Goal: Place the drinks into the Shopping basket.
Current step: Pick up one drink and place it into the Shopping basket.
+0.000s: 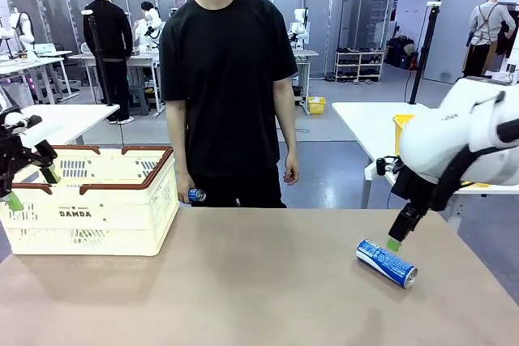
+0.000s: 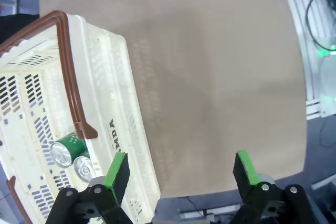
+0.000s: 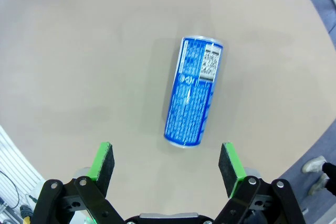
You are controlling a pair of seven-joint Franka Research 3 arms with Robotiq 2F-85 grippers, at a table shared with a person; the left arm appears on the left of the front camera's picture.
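Fingers (image 3: 103, 163) of my right gripper (image 3: 167, 163) stand fully apart and hold nothing, near the blue can (image 3: 193, 98) lying on its side on the table (image 3: 79, 51). My left gripper (image 2: 181, 167) is equally wide and empty, at the basket (image 2: 131, 103), where a green can (image 2: 68, 148) lies inside. Beyond, the person's hand (image 1: 185, 187) holds a second blue can (image 1: 195, 194).

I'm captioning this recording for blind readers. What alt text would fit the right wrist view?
A slim blue metal can with white markings lies on its side on a plain tan table. Just short of the can's near end, the right tool is wide open and holds nothing, with its green pads facing each other.
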